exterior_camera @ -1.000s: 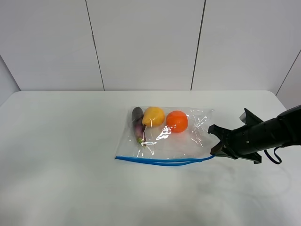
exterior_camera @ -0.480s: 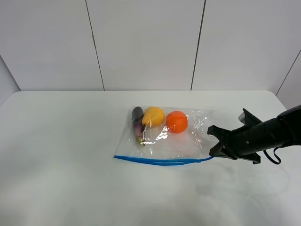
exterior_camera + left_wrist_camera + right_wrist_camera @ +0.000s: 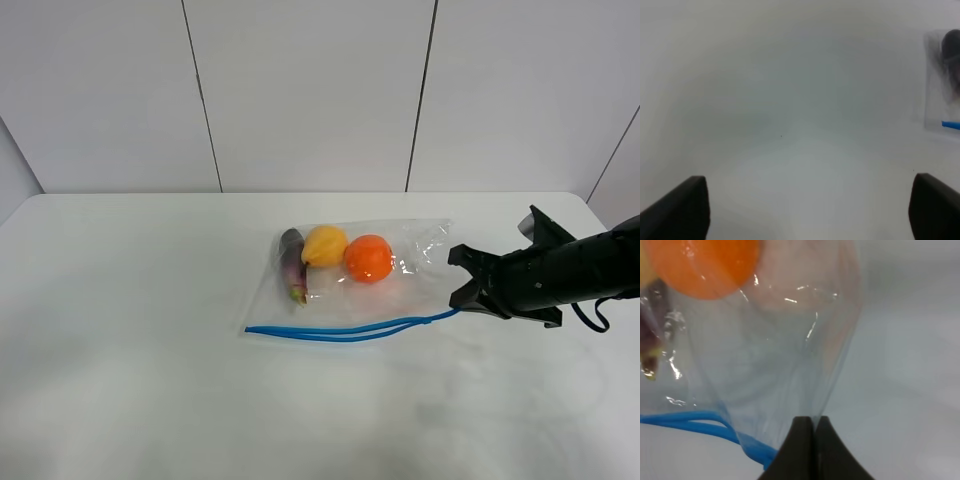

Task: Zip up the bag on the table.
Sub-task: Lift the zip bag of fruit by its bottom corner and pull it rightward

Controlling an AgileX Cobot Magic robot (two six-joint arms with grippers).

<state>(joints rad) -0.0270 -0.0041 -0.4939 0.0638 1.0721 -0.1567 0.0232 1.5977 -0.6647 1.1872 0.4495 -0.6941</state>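
My right gripper (image 3: pixel 809 424) pinches the bag (image 3: pixel 405 290) corner.
My left gripper (image 3: pixel 807 207) stands spread, only tips showing; there the bag is blurred and cut off.

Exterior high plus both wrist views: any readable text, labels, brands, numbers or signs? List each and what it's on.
None readable in any view.
The bag is clear plastic with no print showing, and its blue zip strip is plain.
The table, the wall panels, the left pincer and the right pincer show no label, number or sign.
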